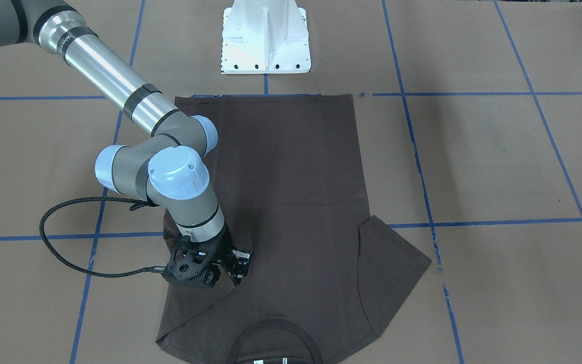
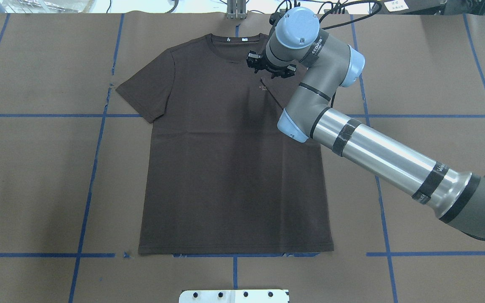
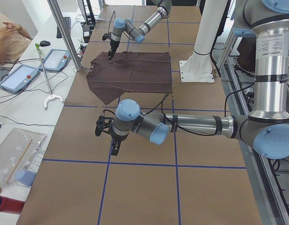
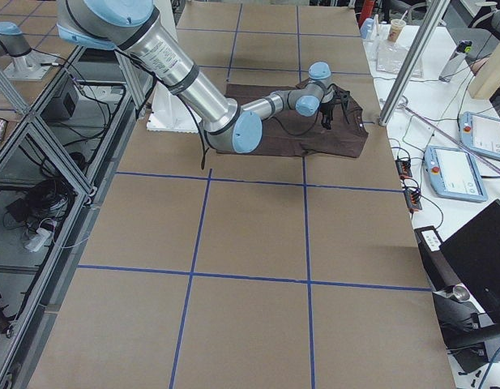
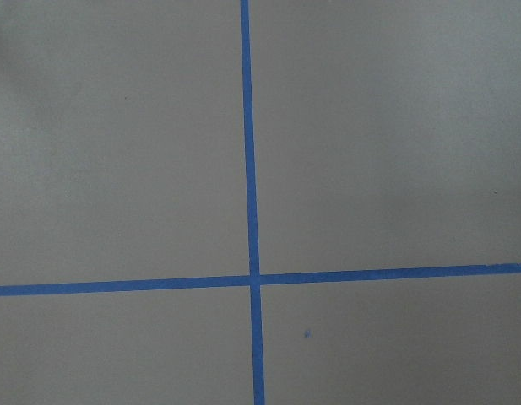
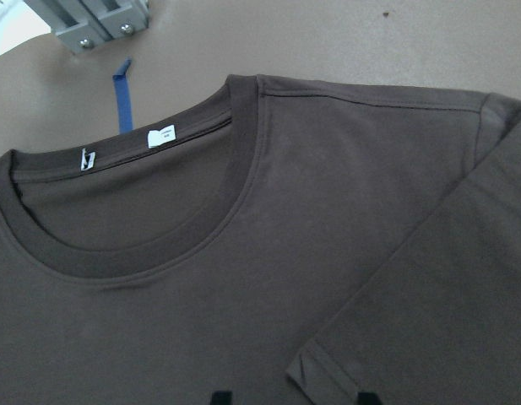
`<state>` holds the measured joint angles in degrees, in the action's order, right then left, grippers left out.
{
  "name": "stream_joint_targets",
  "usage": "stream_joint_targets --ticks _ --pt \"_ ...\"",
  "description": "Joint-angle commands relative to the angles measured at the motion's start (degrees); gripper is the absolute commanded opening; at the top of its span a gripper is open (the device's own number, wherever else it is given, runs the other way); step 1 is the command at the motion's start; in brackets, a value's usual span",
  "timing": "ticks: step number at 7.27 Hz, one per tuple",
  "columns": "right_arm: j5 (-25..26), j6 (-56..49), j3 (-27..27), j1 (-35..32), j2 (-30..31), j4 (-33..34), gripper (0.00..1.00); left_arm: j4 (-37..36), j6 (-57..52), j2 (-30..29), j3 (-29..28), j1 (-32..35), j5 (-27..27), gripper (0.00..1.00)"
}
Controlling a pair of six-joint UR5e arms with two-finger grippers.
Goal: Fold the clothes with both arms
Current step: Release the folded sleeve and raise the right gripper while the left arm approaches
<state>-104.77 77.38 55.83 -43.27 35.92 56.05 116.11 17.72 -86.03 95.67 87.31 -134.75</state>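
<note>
The dark grey-brown T-shirt (image 2: 225,168) lies flat, front up, its collar (image 6: 116,253) and white tags (image 6: 163,135) at the table's far edge. Its sleeve on my right side (image 2: 284,88) is folded in over the chest; the other sleeve (image 2: 145,92) is spread out. My right gripper (image 1: 240,270) hovers low over that folded sleeve near the collar. It is open, and in the right wrist view the sleeve's hem corner (image 6: 328,371) sits between the two fingertips. My left gripper (image 3: 115,147) points down over bare table, away from the shirt; it is open.
The white pedestal base (image 1: 265,40) stands at the near table edge behind the shirt's hem. Blue tape lines (image 5: 247,169) grid the brown table. Beyond the far edge are metal posts (image 3: 64,33), tablets (image 3: 22,75) and a seated person (image 3: 8,33).
</note>
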Motion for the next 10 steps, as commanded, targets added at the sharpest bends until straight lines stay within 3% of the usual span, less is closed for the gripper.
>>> stream_joint_targets --ticks 1,3,4,5,6,7,8,10 --pt "-0.95 0.58 7.67 0.21 3.52 0.20 1.00 7.85 0.73 -0.54 -0.31 -3.35 -9.17 1.00" --pt "-8.22 0.76 18.92 -1.63 11.06 0.29 1.00 11.42 17.19 -6.74 -0.84 -11.59 -8.25 1.00" --pt "-9.65 0.67 22.45 -3.47 13.19 0.20 1.00 10.81 21.00 -11.14 -3.28 -13.38 -7.72 1.00" --pt "-14.62 0.67 24.31 -5.92 15.65 -0.06 1.00 10.98 29.48 -18.92 -8.96 -16.61 -7.20 1.00" --pt "-17.37 0.50 27.98 -7.51 19.41 -0.15 1.00 11.59 37.22 -21.26 -9.45 -23.17 2.99 1.00" --pt "-17.83 -0.20 30.89 -8.49 22.85 -0.24 1.00 10.99 39.12 -25.38 -11.45 -30.11 9.62 1.00" --pt "-18.70 -0.12 33.27 -8.93 24.97 -0.24 1.00 11.51 43.84 -30.64 -15.91 -31.57 10.64 1.00" --pt "-18.71 -0.21 34.70 -8.94 27.10 -0.33 1.00 11.77 46.44 -32.18 -18.23 -33.86 17.82 1.00"
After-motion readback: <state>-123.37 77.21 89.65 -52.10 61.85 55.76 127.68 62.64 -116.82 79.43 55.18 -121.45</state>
